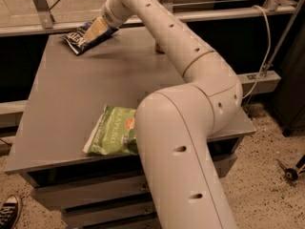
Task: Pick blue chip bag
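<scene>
The gripper [96, 29] is seen directly over the blue chip bag [74, 36], which lies beneath it on the table [95, 89]. How far it is spread cannot be told. Lifting is judged not yet done.

Cream, hole-dotted arm [190, 61] — tan gripper [96, 29] at table's [86, 89] far corner.

Far-left corner of table [62, 94]: gripper [96, 29] covers the right part of the blue chip bag [72, 36]. Arm [190, 128] hides the right end of the green bag [110, 132].
</scene>
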`<state>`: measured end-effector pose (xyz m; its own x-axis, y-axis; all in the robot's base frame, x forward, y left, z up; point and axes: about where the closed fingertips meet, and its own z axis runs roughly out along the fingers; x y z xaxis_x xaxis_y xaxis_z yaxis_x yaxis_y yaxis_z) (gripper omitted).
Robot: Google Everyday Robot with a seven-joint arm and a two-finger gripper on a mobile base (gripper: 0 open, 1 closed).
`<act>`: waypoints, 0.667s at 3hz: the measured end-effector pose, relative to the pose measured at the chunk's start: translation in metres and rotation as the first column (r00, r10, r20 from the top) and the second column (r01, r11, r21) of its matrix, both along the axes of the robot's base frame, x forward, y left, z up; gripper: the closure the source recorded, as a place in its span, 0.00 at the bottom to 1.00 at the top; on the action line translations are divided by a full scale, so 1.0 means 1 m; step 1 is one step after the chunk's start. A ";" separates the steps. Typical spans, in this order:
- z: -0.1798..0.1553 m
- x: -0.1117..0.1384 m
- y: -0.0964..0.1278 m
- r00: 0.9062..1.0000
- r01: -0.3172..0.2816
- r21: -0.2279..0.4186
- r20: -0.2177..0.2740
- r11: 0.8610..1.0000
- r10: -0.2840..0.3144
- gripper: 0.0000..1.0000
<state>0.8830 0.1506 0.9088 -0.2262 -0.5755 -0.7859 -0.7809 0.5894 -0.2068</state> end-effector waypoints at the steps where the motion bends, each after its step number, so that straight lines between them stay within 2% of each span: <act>1: -0.013 0.012 0.023 0.999 0.030 0.031 -0.027 0.999 -0.029 0.00; 2: -0.031 0.026 0.036 0.996 0.073 0.063 -0.058 0.995 -0.070 0.00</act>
<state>0.9089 0.1866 0.8780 -0.3098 -0.5045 -0.8059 -0.7456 0.6549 -0.1234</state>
